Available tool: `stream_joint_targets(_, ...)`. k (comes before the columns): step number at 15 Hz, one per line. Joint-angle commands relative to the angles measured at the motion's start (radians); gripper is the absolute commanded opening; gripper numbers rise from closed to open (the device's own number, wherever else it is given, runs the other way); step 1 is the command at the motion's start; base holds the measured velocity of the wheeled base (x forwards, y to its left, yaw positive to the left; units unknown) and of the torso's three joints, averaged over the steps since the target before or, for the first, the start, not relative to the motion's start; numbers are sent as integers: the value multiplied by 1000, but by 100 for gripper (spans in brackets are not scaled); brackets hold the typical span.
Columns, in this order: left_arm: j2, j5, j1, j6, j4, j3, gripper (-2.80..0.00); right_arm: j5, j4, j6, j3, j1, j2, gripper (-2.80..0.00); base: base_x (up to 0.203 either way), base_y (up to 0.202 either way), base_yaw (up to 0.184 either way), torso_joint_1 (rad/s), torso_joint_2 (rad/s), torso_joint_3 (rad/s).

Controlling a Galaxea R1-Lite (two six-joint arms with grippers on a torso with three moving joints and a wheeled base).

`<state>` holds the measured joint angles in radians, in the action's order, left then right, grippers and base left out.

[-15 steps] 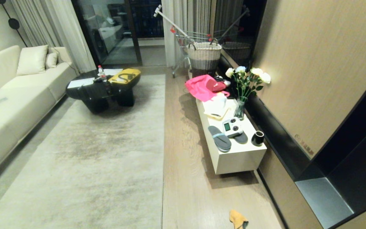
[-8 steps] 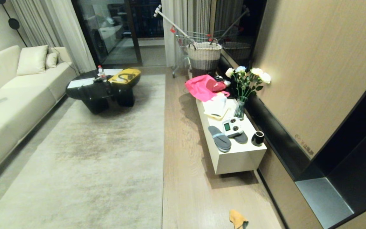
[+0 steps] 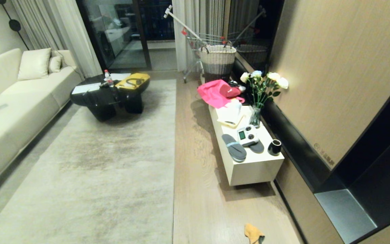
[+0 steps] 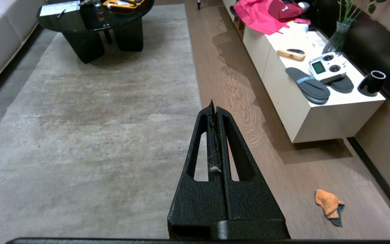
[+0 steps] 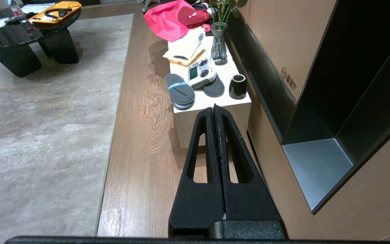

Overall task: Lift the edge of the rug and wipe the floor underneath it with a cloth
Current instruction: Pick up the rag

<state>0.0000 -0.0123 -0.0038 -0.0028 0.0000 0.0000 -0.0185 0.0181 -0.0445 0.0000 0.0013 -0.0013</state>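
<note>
Right gripper [image 5: 215,107] hanging above floor [image 5: 137,159], jaws pressed together; rug edge [image 5: 118,83] lying flat beside white table [image 5: 212,101].

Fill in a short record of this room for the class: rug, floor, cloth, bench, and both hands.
rug: flat on the floor, its edge not lifted
floor: bare wood strip between rug and bench
cloth: crumpled on the floor, near the bench, apart from the rug
bench: holds slippers, a controller, a cup, a vase
left hand: shut, empty, above the rug edge
right hand: shut, empty, off the floor
</note>
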Motion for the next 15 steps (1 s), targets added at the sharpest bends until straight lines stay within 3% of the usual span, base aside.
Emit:
stream_joint_targets(1, 0, 0, -1, 0, 0, 0, -280, 0, 0, -2, 0, 0, 1, -280, 0, 0, 0, 0, 0, 0)
stream_joint_targets(15, 0, 0, 0, 0, 0, 0, -280, 0, 0, -3, 0, 0, 1, -280, 0, 0, 0, 0, 0, 0)
